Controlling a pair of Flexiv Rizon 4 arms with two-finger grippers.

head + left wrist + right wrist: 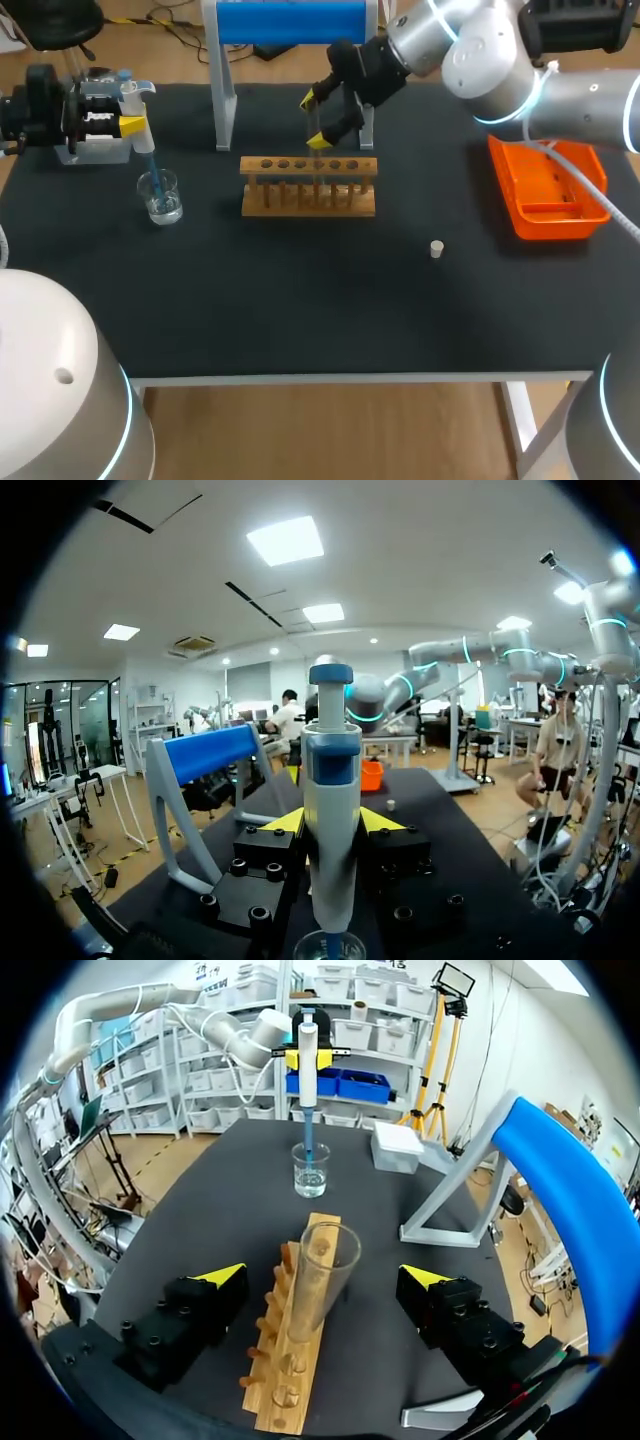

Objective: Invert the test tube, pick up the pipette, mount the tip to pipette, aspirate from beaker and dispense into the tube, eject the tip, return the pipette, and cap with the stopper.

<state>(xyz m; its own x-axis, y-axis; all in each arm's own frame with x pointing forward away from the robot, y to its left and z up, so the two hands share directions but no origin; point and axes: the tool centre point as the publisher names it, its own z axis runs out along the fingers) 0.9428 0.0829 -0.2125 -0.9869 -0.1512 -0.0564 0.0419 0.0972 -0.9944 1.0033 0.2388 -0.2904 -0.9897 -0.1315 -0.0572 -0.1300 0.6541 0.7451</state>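
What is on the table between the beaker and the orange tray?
The wooden tube rack stands there, holding the test tube; the head view shows it best.

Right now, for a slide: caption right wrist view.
Open right end effector flanks test tube in rack; pipette dips into beaker.

I see an orange tray (560,222) on the table's (300,300) right, a wooden rack (308,203) mid-table, and behind it a blue-topped white stand (290,22), possibly a holder.
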